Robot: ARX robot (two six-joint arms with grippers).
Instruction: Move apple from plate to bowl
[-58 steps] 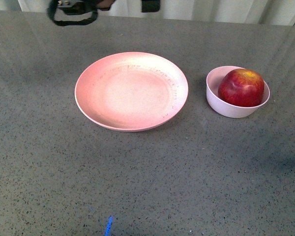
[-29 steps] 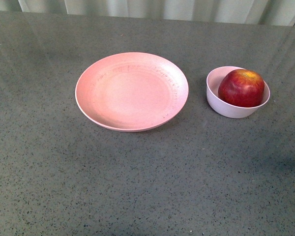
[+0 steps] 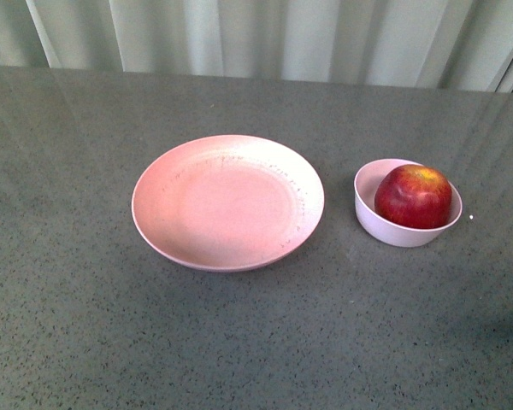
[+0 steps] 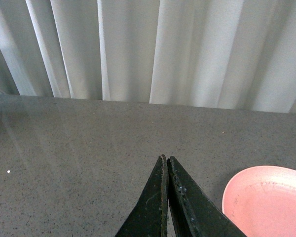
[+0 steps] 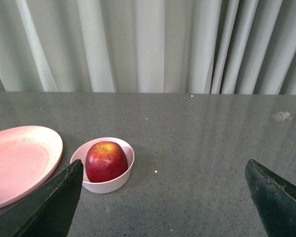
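Note:
The dark red apple (image 3: 413,196) sits inside the small pale pink bowl (image 3: 379,222) at the right of the table. The wide pink plate (image 3: 227,202) lies bare to the left of the bowl. Neither gripper shows in the front view. In the right wrist view my right gripper (image 5: 164,168) is open and empty, held back from the apple (image 5: 106,161) in the bowl (image 5: 113,184), with the plate (image 5: 19,163) beside it. In the left wrist view my left gripper (image 4: 166,159) is shut and empty above the table, with the plate's rim (image 4: 237,185) to one side.
The grey speckled table (image 3: 85,342) runs back to pale pleated curtains (image 3: 265,38) along its far edge. A small whitish scrap (image 5: 281,116) lies on the table far from the bowl in the right wrist view.
The front view has tilted up, so the plate and bowl sit lower in frame and the curtains show. The dark shapes at the top edge a second ago are gone.

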